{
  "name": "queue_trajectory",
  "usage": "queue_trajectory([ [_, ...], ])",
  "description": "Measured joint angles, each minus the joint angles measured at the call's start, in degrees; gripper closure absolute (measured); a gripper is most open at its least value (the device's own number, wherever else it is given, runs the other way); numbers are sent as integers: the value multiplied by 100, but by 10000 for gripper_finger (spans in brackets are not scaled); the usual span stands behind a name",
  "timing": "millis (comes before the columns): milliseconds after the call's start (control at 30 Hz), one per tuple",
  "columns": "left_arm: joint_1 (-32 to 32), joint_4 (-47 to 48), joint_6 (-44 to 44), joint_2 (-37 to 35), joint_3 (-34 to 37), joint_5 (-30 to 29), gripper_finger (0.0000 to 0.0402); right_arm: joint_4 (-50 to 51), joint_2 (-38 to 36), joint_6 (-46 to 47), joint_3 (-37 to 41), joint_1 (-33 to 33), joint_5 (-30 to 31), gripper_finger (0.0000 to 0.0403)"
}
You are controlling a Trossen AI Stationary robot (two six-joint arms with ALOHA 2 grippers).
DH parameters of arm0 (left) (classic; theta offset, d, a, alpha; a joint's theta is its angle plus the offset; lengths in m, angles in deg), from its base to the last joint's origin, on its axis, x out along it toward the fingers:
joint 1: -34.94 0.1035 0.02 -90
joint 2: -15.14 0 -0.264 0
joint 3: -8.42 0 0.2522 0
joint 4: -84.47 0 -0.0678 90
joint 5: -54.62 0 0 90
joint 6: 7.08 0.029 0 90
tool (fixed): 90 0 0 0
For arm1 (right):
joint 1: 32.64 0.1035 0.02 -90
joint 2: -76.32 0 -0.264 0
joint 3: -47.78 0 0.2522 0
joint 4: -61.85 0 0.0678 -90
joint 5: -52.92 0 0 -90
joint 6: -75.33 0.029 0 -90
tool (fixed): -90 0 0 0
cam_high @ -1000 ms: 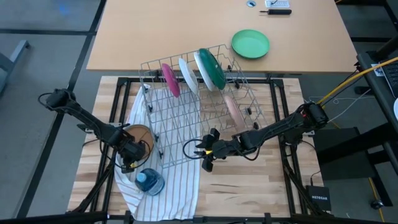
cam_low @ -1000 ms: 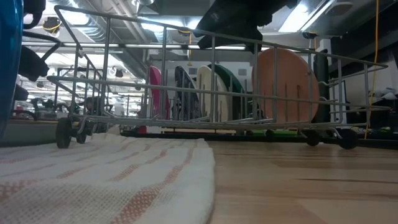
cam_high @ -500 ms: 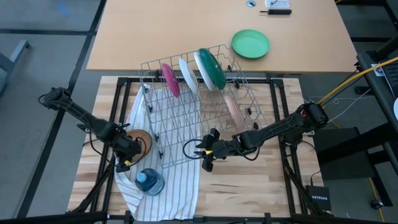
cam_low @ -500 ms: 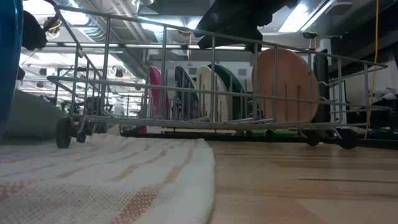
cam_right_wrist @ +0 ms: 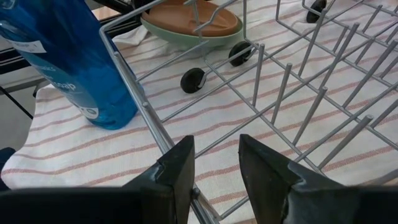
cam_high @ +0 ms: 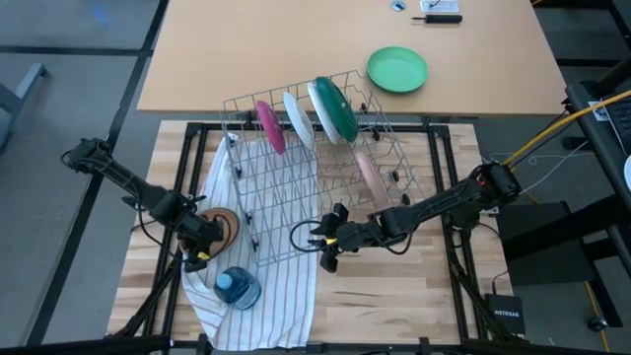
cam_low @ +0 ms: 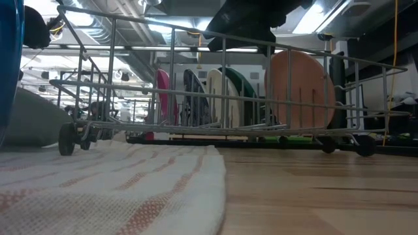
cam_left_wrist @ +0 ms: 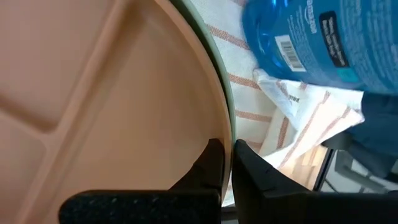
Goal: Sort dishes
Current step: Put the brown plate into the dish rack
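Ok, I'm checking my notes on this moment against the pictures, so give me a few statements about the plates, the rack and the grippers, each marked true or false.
1. The left gripper is shut on the rim of the brown plate. True.
2. The right gripper holds the pale pink plate. False: its fingers are open above the wire rack, holding nothing; that plate stands in the rack.
3. The magenta plate stands upright in the rack. True.
4. The vivid green plate is in the rack. False: it lies flat on the tan table beyond the rack.
5. The blue container stands on the striped towel. True.
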Motion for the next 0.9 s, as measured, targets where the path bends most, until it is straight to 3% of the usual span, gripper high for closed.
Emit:
queue_trajectory([
  [267, -2, -277, -254, 111, 250, -61, 394, 4, 0, 1, 0, 0, 0, 274],
  [500, -2, -1400, -514, 287, 839, -107, 392, 7, 1, 1, 0, 0, 0, 274],
  [900, 0, -1388, -648, 289, 821, 151, 397, 7, 0, 0, 0, 0, 0, 274],
])
